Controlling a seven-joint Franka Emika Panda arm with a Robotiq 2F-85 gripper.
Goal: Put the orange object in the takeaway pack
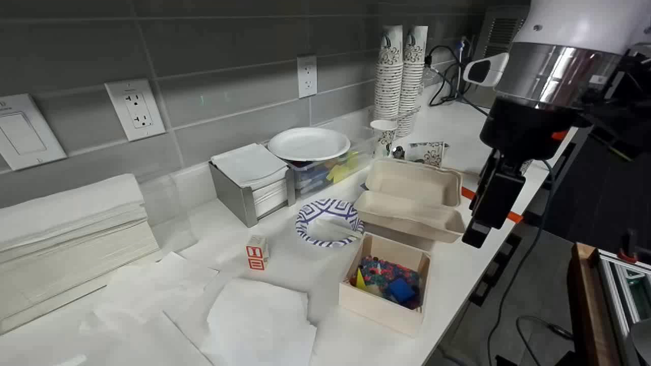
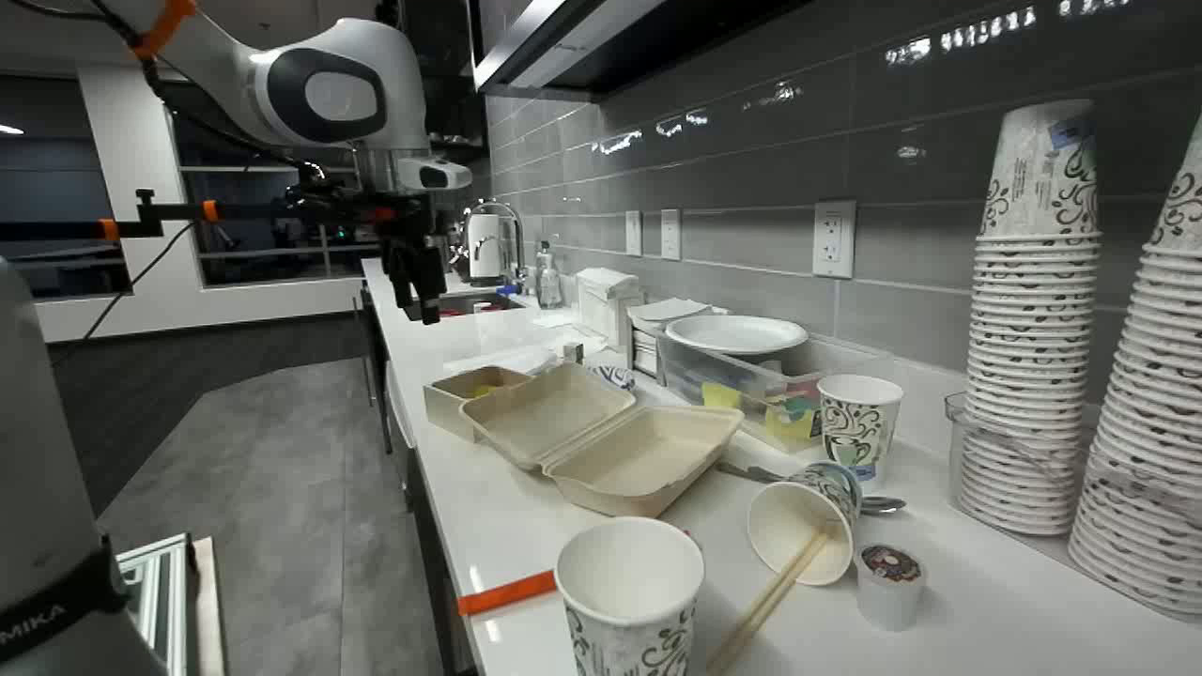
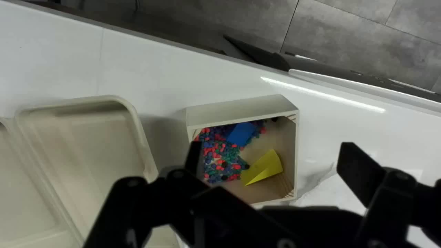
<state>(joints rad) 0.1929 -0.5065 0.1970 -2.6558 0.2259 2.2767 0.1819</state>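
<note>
The orange object (image 1: 514, 217) lies flat on the counter beside the takeaway pack; my gripper hides its middle in this exterior view. It also shows in an exterior view (image 2: 507, 593), where an upright paper cup covers part of it. It is out of the wrist view. The beige takeaway pack (image 1: 414, 183) lies open and looks empty in both exterior views (image 2: 545, 413); part of it shows at the left of the wrist view (image 3: 82, 155). My gripper (image 1: 478, 236) is open and empty, high above the counter. In the wrist view its fingers (image 3: 274, 160) are spread above the square box.
The square box (image 1: 379, 307) with colourful bits stands beside the pack. A paper cup (image 2: 629, 573) stands by the orange object. A tipped cup (image 2: 798, 526) with chopsticks, a patterned plate (image 1: 330, 239), wooden blocks (image 1: 257, 252) and tall cup stacks (image 2: 1033, 319) are around.
</note>
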